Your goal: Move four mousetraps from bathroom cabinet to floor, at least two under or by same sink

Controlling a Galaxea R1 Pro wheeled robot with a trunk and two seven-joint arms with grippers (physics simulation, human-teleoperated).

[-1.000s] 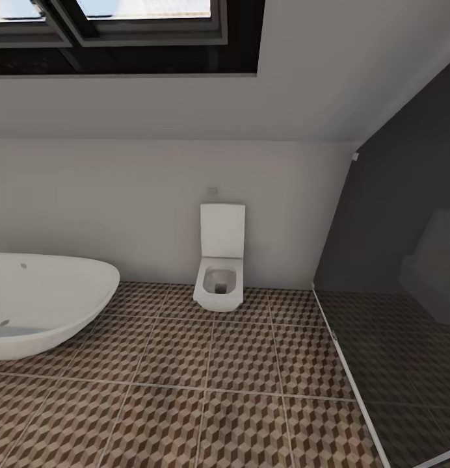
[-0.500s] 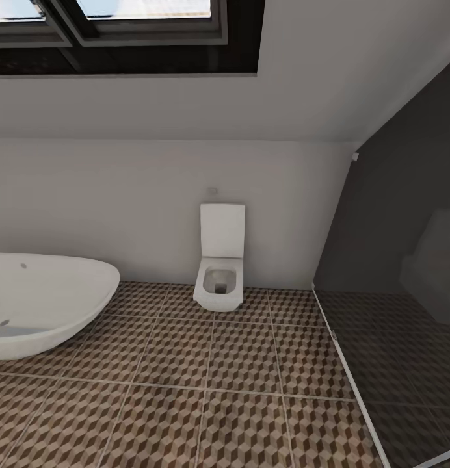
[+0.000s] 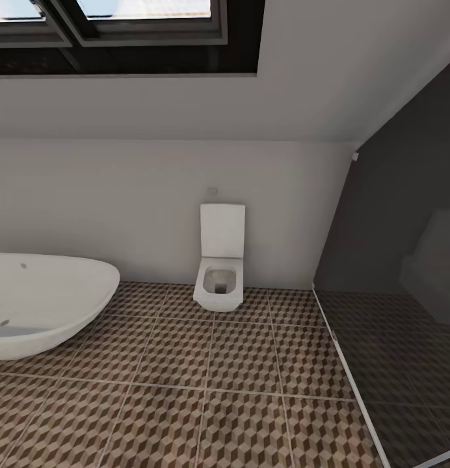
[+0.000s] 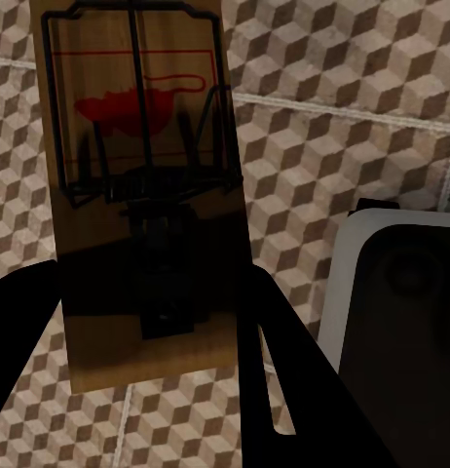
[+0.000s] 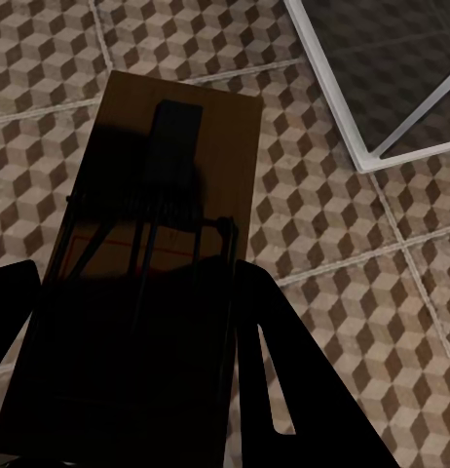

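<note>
In the left wrist view a tan wooden mousetrap with a dark wire frame and a red mark sits between the dark fingers of my left gripper, which is shut on it above the cube-patterned bathroom floor. My right gripper is likewise shut on a second mousetrap, held over the same floor. The head view looks across the bathroom floor. The cabinet and the sink are out of view.
A white oval tub stands at the left, and a square white toilet against the back wall. A dark glass partition with a pale floor rail closes off the right, and its corner lies near my right gripper. A dark pale-rimmed shape sits beside my left gripper.
</note>
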